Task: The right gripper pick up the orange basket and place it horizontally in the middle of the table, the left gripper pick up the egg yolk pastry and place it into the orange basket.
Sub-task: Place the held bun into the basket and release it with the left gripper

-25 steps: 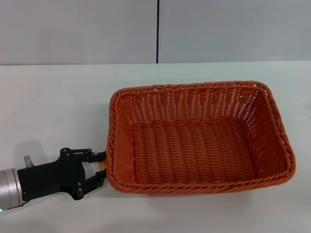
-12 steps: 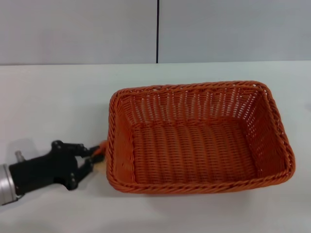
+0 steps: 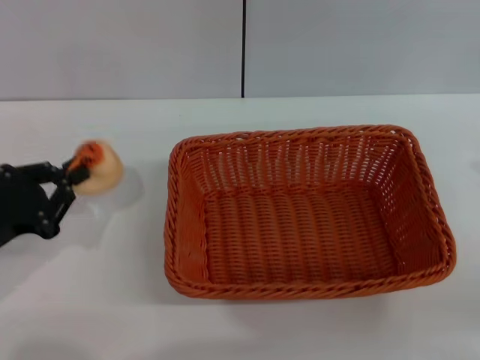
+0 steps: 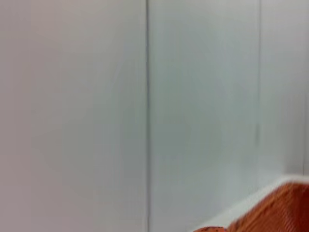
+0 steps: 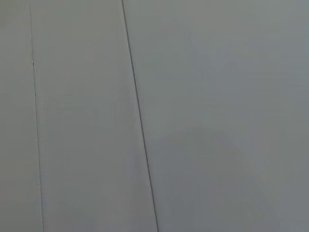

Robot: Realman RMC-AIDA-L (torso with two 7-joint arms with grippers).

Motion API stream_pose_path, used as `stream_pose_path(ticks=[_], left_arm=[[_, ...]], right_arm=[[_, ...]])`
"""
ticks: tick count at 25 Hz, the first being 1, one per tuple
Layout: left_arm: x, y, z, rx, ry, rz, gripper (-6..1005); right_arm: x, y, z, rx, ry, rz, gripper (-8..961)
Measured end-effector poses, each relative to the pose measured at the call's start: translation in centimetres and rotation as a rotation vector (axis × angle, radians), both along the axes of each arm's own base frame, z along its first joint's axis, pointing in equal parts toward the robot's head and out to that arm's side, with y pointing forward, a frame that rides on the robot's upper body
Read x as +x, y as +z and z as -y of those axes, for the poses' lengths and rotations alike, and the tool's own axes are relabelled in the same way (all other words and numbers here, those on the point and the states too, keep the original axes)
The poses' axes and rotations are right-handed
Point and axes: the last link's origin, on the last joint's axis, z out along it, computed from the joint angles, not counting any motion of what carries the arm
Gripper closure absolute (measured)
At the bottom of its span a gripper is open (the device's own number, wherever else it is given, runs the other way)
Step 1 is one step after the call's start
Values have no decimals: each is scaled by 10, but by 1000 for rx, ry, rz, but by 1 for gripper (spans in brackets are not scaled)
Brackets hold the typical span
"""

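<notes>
The orange basket (image 3: 307,214) lies lengthwise on the white table (image 3: 90,315), right of centre, and nothing is inside it. At the left edge of the head view my left gripper (image 3: 73,178) is shut on the egg yolk pastry (image 3: 97,169), a pale bun with an orange top. The pastry hangs above the table, left of the basket and apart from it, with its shadow below. In the left wrist view a corner of the basket (image 4: 285,208) and a sliver of the pastry (image 4: 211,229) show. The right gripper is out of view.
A grey panelled wall (image 3: 240,45) with a dark vertical seam stands behind the table's far edge. Both wrist views show mostly this wall (image 5: 193,116). Bare white tabletop lies between the pastry and the basket.
My left gripper has gone from the basket's near-left corner up and away to the far left, and the pastry has come along in its fingers. The basket has not moved.
</notes>
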Motion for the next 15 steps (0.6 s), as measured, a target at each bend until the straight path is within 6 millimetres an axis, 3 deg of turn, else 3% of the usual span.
stream_pose_path(ticks=[4, 7, 8, 15], left_arm=[[9, 2, 2, -10, -50, 36, 938], [33, 0, 1, -80, -175, 122, 949], [45, -5, 0, -127, -227, 153, 950], [70, -37, -3, -300, -316, 188, 953]], right_arm=[[-3, -1, -2, -5, 17, -2, 401], [-5, -2, -3, -12, 26, -1, 398], [-5, -3, -3, -15, 29, -2, 398], [-6, -4, -2, -22, 35, -7, 392]])
